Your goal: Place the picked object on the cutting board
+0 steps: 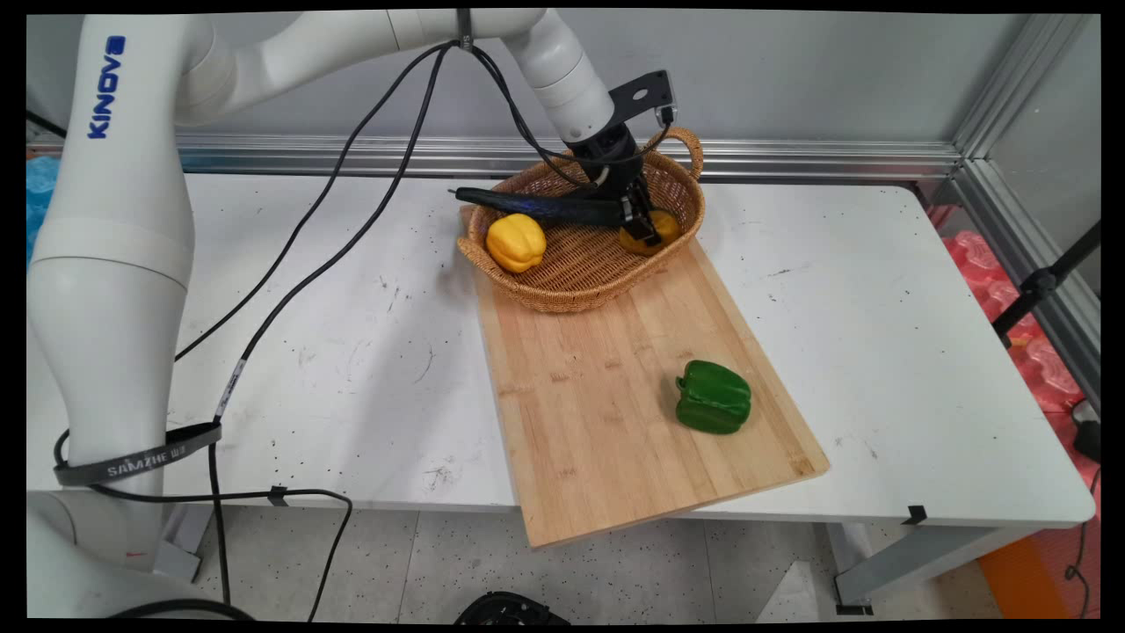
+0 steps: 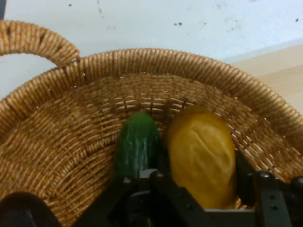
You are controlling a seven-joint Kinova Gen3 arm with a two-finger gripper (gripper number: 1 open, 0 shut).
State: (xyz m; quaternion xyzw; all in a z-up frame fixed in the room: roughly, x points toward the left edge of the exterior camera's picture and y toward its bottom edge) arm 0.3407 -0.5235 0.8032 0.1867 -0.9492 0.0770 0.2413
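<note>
Currently the gripper [image 1: 643,221] is lowered inside the wicker basket [image 1: 562,286], at its right side. Its fingers [image 2: 244,177] stand on either side of a yellow-orange bread roll [image 2: 202,156] and appear closed on it; the hand view shows the roll filling the gap between them. A green cucumber [image 2: 137,144] lies just beside the roll, touching it, on the basket floor. In the main view a long dark vegetable [image 1: 536,207] lies across the basket, its tip overhanging the left rim, and a yellow pepper [image 1: 516,243] sits against the left wall. The basket rests on the far end of a wooden cutting board [image 1: 606,413], which runs from mid-table out over the near edge. A green pepper [image 1: 713,397] lies on the board near its right edge, well apart from the basket. Black cables [image 1: 352,229] hang from the arm over the table's [image 1: 879,352] left half.
</note>
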